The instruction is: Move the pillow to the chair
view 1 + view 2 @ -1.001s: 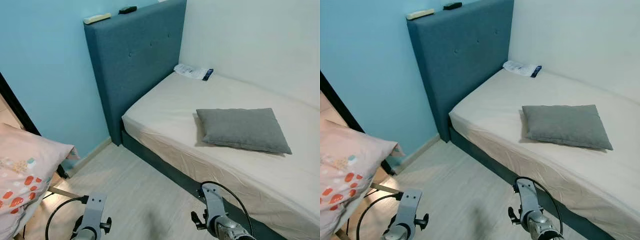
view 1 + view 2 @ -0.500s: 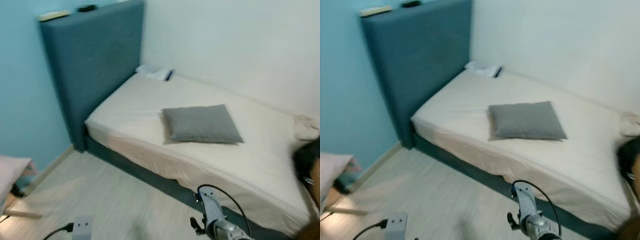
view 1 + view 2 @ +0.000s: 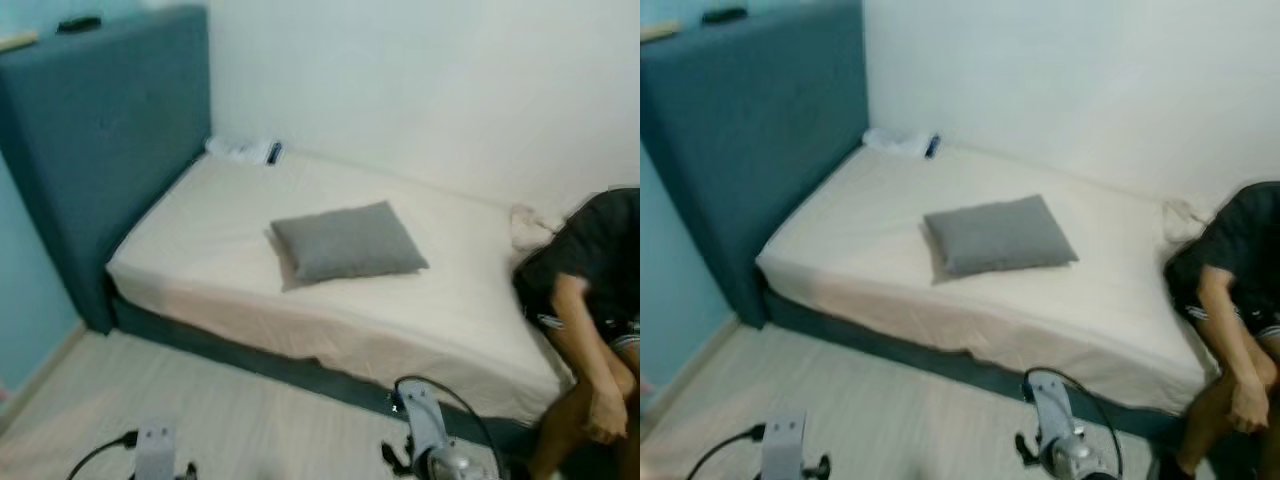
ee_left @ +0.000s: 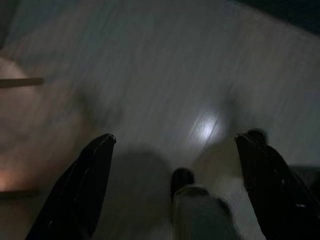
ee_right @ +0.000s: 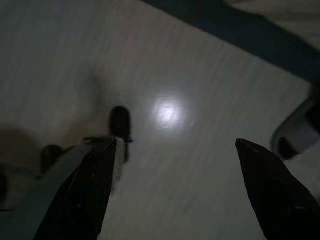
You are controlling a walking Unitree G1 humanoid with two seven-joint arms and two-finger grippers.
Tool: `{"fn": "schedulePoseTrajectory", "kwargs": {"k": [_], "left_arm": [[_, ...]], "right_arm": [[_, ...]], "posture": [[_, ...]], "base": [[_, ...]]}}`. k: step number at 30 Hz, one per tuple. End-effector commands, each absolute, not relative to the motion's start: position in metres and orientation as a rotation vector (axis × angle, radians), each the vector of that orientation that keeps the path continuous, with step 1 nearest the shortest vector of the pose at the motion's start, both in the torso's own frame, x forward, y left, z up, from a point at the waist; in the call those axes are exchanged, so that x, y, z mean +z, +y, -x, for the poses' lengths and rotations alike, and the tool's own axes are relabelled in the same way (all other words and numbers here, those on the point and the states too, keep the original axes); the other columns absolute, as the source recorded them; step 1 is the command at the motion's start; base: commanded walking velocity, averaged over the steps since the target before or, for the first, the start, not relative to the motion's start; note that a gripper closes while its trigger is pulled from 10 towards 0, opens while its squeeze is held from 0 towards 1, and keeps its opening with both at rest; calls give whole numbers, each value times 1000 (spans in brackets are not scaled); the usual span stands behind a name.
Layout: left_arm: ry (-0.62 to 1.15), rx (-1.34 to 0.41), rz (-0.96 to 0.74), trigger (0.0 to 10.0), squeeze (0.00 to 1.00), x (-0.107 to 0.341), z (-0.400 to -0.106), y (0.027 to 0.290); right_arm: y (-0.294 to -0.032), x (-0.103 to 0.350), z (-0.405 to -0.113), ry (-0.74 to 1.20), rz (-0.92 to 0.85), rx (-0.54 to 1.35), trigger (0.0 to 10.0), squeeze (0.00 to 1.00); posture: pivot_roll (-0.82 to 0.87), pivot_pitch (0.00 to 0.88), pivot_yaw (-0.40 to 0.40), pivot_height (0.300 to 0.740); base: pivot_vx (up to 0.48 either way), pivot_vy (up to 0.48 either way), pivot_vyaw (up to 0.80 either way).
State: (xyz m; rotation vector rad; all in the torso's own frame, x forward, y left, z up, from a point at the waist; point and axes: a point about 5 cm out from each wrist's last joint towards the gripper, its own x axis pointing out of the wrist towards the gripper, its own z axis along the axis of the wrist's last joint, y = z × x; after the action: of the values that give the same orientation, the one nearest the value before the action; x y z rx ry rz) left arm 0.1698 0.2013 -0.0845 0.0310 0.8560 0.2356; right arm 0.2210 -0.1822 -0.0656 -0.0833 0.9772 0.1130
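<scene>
Swung right within the last second: headboard (image 3: 90, 130) now at the left edge, a seated person (image 3: 590, 300) newly in view at the bed's (image 3: 440, 310) foot. Pillow (image 3: 347, 240) flat mid-mattress, now roughly dead ahead, untouched. Left claw (image 4: 175, 165) and right claw (image 5: 172, 170) both spread wide, empty, low over the floor. Probably lining up for the approach; only part of the chair seen.

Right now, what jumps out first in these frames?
A grey pillow lies alone in the middle of the cream bed, which has a tall blue headboard on its left. A person in a dark top sits at the bed's right end. Both arms hang low over pale floor, the left gripper and right gripper open, holding nothing.
</scene>
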Motion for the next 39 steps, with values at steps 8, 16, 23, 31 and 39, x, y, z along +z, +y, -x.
{"fn": "schedulePoseTrajectory", "kwargs": {"k": [8, 16, 23, 31, 39], "left_arm": [[884, 231, 6, 10000, 0, -88, -165, 196], [917, 272, 22, 10000, 0, -91, -157, 201], [928, 258, 28, 10000, 0, -93, -154, 201], [927, 228, -6, 10000, 0, -91, -157, 201], [921, 211, -11, 10000, 0, -90, -161, 199]], "right_arm": [[-184, -64, -223, 963, 70, 87, 10000, 0], [-181, -65, -222, 966, 87, 106, 10000, 0], [-182, -65, -223, 962, 94, 110, 10000, 0], [-179, -63, -226, 949, 106, 126, 10000, 0], [-178, -63, -226, 946, 112, 126, 10000, 0]], "posture": [[-23, 71, -73, 740], [-12, 75, -78, 740], [-11, 77, -76, 740], [-15, 56, -63, 740], [-22, 54, -56, 740]], "base": [[0, -300, 0], [0, 0, 0], [70, 0, 0], [379, 0, 0], [396, 0, 0]]}}
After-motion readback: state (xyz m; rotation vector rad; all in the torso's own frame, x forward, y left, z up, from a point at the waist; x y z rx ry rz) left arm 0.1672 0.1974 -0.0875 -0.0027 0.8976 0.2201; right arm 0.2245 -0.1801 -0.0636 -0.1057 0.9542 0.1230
